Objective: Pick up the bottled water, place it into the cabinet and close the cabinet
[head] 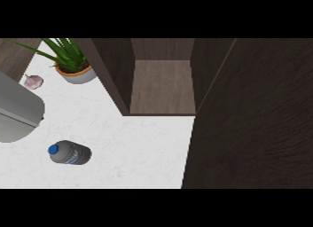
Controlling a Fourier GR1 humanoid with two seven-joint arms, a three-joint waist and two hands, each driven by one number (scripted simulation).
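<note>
Inspecting the head view, I find nothing of the task done: the bottled water [69,153] stands on the white worktop [139,146], well apart from the open cabinet [162,86], whose door [263,119] hangs wide. Neither hand shows, so I cannot tell their state. Grasping, placing and closing all remain.

A potted plant [72,62] stands beside a garlic bulb [33,82].
</note>
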